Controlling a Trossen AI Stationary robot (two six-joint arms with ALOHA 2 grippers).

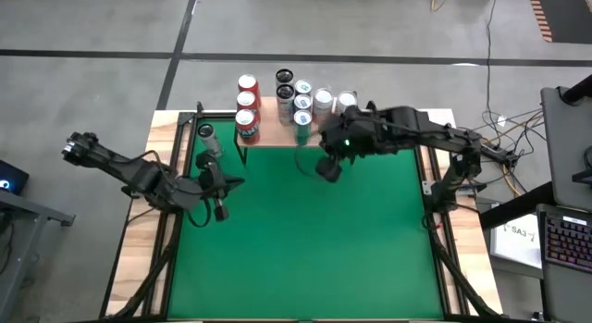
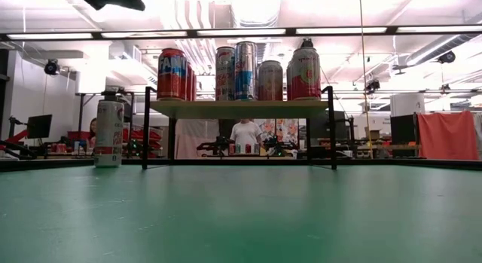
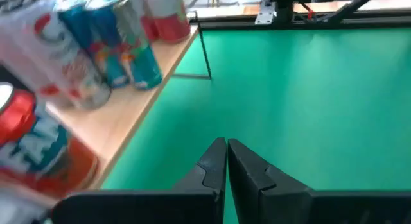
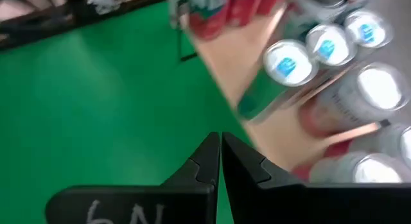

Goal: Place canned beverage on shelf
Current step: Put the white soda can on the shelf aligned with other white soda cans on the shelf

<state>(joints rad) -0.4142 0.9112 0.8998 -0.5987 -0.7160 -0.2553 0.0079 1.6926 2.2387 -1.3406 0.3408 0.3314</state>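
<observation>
We see both hands clenched and empty. The right hand [image 1: 329,168] hovers just in front of the shelf [image 1: 268,108], the left hand [image 1: 220,212] over the bench [image 1: 314,240]. The shelf carries red, blue and silver cans, upright and grouped. One can [image 1: 205,133] stands beside the shelf, unplaced; we judge it next.
</observation>
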